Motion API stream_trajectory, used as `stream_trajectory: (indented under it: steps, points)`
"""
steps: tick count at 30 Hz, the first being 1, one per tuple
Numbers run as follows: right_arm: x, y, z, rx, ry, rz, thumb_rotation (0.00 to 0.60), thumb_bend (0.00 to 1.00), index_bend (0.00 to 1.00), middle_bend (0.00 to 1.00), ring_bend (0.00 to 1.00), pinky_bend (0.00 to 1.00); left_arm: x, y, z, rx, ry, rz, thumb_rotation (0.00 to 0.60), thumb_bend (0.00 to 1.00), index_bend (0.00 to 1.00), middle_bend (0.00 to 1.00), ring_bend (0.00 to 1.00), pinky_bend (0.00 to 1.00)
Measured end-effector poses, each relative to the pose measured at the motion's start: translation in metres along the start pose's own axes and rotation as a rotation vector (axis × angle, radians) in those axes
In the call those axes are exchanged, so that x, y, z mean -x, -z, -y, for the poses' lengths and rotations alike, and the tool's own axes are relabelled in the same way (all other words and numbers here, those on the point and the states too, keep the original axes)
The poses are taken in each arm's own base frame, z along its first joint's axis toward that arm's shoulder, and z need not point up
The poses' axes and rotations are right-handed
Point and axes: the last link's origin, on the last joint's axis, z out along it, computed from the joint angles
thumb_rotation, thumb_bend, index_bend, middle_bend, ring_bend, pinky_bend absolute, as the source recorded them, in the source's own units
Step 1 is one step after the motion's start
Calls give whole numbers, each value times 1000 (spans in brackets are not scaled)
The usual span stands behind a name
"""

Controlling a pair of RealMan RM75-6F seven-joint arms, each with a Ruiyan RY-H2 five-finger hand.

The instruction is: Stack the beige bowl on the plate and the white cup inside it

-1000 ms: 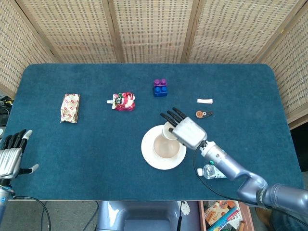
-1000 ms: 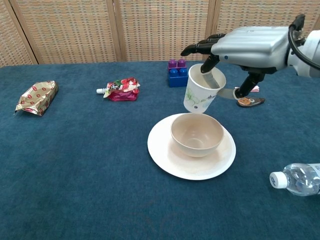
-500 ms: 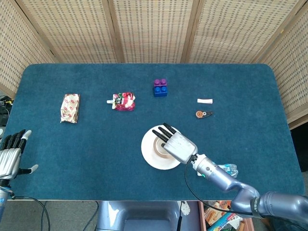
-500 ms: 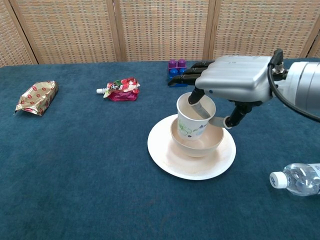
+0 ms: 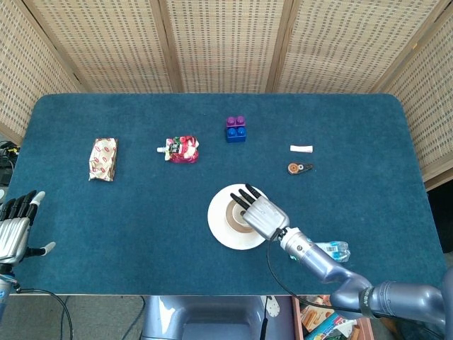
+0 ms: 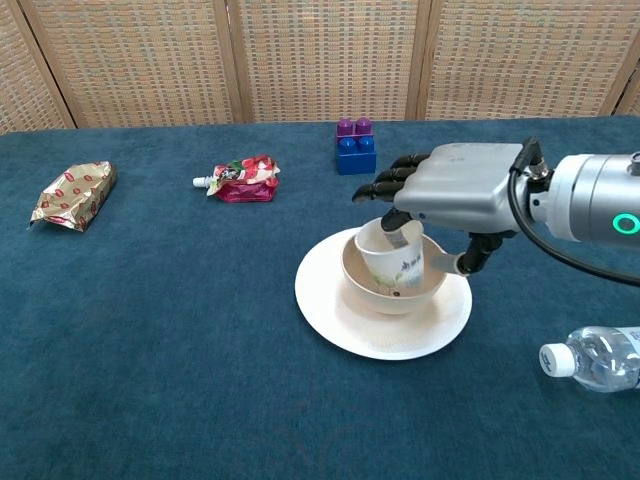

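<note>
A white plate (image 6: 330, 300) lies right of the table's middle, and the beige bowl (image 6: 365, 282) stands on it. The white cup (image 6: 395, 266), printed with a green pattern, sits inside the bowl, tilted a little. My right hand (image 6: 460, 185) hovers over the bowl and has let go of the cup's rim, one finger inside and the thumb outside. From the head view my right hand (image 5: 263, 214) covers most of the bowl (image 5: 231, 216) and part of the plate (image 5: 218, 221); the cup is partly hidden there. My left hand (image 5: 15, 230) rests open at the table's left edge.
A gold snack packet (image 6: 75, 193) lies far left, and a red pouch (image 6: 240, 178) sits behind the plate's left. Purple and blue blocks (image 6: 355, 147) stand at the back. A white tube (image 5: 301, 149) and a small orange object (image 5: 297, 168) lie back right. A water bottle (image 6: 600, 358) lies at the front right.
My right hand carried the cup from above the bowl's far right side down into the bowl. The left hand has not moved.
</note>
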Motion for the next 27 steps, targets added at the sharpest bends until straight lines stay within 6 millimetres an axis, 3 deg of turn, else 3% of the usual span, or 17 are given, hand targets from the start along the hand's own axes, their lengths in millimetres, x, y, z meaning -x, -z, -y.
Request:
stream_trajectory:
  steps: [5, 18, 19, 23, 27]
  points:
    - [-1, 4, 0, 1, 2, 3, 600, 426, 166, 0, 0, 0, 1, 0, 0, 0, -4, 2, 600, 0, 0, 0, 0, 0]
    - [-14, 36, -15, 42, -8, -38, 600, 421, 146, 0, 0, 0, 2, 0, -2, 4, -9, 6, 600, 0, 0, 0, 0, 0]
    - [-16, 41, -19, 52, -9, -45, 600, 399, 144, 0, 0, 0, 2, 0, -2, 4, -10, 7, 600, 0, 0, 0, 0, 0]
    - [-19, 66, -38, 109, -15, -76, 600, 38, 92, 0, 0, 0, 3, -1, -1, 1, -7, 10, 600, 0, 0, 0, 0, 0]
    - [-16, 85, -51, 160, -48, -124, 600, 0, 25, 0, 0, 0, 1, -1, -2, 11, 3, 2, 600, 0, 0, 0, 0, 0]
